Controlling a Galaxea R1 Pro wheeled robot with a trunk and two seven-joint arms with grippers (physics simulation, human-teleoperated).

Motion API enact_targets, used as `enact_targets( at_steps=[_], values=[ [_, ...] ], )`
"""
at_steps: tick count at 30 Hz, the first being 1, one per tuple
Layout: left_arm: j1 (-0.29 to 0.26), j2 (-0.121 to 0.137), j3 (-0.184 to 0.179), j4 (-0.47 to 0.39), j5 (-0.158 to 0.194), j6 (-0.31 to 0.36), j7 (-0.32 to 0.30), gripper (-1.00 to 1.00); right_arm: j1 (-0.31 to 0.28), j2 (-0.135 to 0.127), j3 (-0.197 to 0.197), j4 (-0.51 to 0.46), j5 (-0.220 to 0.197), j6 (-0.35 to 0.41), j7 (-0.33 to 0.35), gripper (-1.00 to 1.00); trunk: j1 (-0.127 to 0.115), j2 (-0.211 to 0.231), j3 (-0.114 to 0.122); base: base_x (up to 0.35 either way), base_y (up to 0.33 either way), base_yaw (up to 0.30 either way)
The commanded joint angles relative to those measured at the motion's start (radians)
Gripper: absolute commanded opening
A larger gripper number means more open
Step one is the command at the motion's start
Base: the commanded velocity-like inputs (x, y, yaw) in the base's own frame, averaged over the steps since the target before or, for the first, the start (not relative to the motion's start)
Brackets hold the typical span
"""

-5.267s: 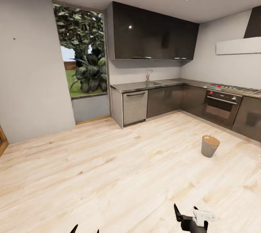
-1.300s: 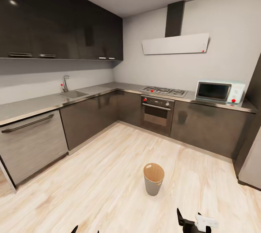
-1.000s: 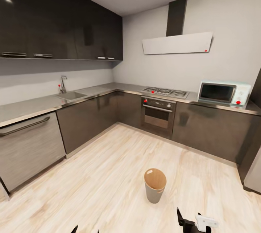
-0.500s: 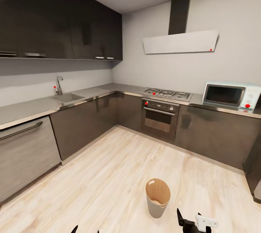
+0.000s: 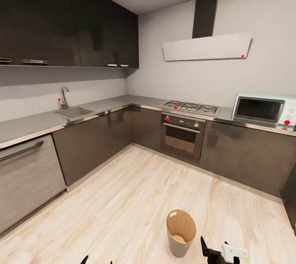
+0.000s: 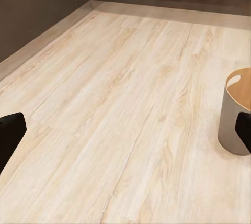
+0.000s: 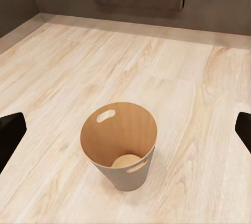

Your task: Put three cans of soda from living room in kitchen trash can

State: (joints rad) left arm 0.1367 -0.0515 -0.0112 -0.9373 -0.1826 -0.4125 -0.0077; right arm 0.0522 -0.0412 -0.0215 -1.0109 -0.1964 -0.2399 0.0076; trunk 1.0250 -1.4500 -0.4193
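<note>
Kitchen view has shifted because I drive the base forward: the tash can [image 5: 181, 232] now stands lower in the head view and closer than half a second ago, just beside the right gripper [image 5: 218, 251]. In the right wrist view its fingers [image 7: 10, 132] stand wide apart with nothing between them, and the left gripper [image 6: 125, 135] is the same, spread and holding nothing. I see no can of soda here, and the bin's inside looks bare, so I judge that no can is delivered yet
</note>
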Motion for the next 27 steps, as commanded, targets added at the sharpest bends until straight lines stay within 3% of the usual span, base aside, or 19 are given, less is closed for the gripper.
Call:
enact_targets(
  at_steps=[1,8,27],
  values=[
    [0.000,0.000,0.000,0.000,0.000,0.000,0.000,1.00,0.000,0.000,0.000,0.000,0.000,0.000,0.000,1.00,0.000,0.000,0.000,0.014,0.000,0.000],
    [0.000,-0.001,0.000,0.000,0.000,0.001,0.000,1.00,0.000,0.000,0.000,0.000,0.000,0.001,0.000,1.00,0.000,0.000,0.000,0.141,0.000,0.000],
    [0.000,0.000,0.000,0.000,0.000,0.000,0.000,1.00,-0.001,0.001,0.000,0.034,0.002,0.000,0.000,1.00,0.000,0.000,0.000,0.314,0.000,0.000]
  ],
)
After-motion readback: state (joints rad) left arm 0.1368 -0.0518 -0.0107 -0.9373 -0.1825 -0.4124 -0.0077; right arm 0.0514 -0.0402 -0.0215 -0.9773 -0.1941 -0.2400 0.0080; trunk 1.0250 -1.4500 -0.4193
